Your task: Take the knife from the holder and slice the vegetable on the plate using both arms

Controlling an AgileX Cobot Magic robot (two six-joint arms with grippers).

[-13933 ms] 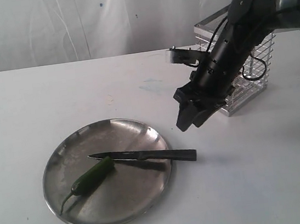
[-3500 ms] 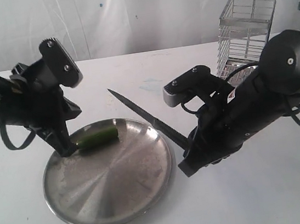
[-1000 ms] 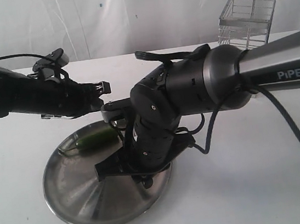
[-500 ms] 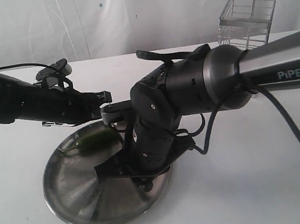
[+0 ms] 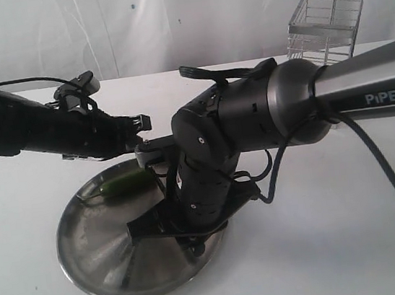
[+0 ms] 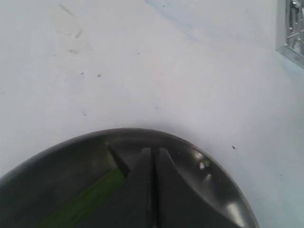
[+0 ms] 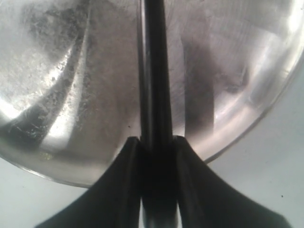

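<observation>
We judge the small dark green chilli pepper [image 5: 119, 186] light, smooth and prone to roll, best pinned near its stem; it lies at the far edge of the round shiny steel plate [image 5: 90, 271]. Our left gripper [image 6: 153, 164] is clenched above it, apparently empty. Our right gripper [image 7: 156, 142] clamps the slim black knife [image 7: 153, 71] over the plate.
</observation>
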